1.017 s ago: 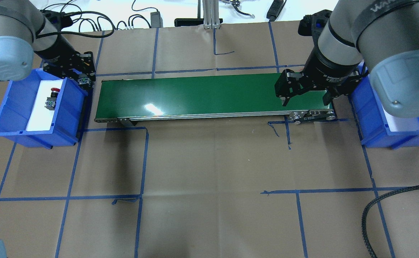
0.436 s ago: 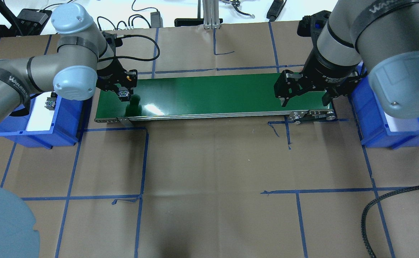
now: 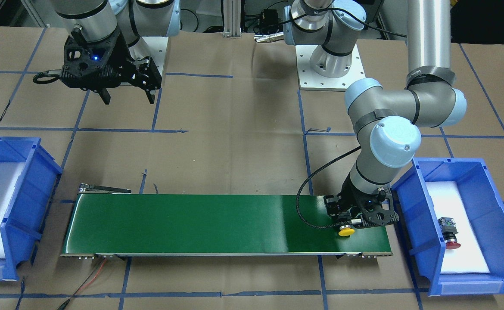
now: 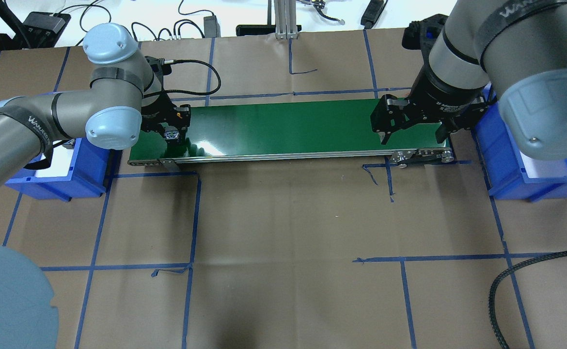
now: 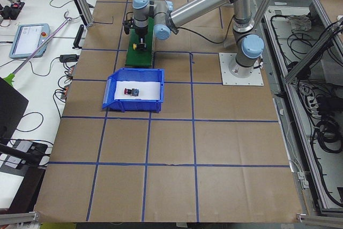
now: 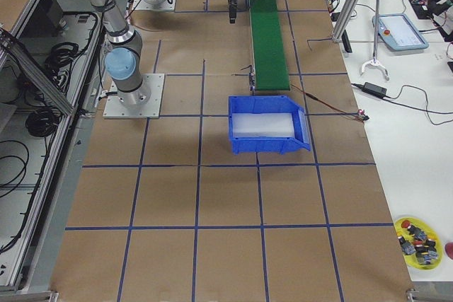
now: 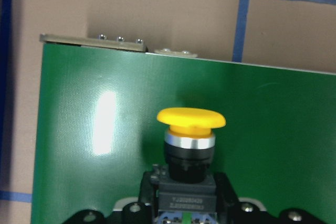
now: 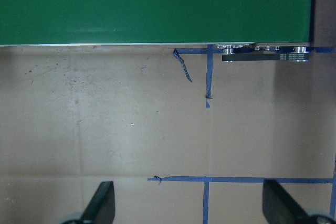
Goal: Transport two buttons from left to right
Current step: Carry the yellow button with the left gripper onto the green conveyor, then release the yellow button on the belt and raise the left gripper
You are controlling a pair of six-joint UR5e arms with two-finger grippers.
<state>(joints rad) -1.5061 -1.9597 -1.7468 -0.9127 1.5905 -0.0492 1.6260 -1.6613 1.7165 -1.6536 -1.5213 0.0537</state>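
My left gripper [image 4: 169,131] is shut on the yellow-capped button [image 3: 346,231], gripping its grey rear block. It holds the button on its side, low over the left end of the green conveyor belt [image 4: 283,126]; I cannot tell if it touches. The left wrist view shows the yellow cap [image 7: 191,121] pointing away from the fingers. The red-capped button [image 3: 450,234] lies on white foam in the left blue bin [image 3: 463,172], hidden by the arm in the overhead view. My right gripper [image 4: 414,133] is open and empty, high over the table, on the near side of the belt's right end.
The right blue bin [image 4: 506,165], lined with white foam, stands past the belt's right end and shows nothing in it. A black braided cable [image 4: 506,291] hangs above the table at the near right. Blue tape lines cross the brown table cover.
My left arm has swung from beside the left bin over the belt's left end, carrying the yellow button, and has settled lower. The right arm has not moved.
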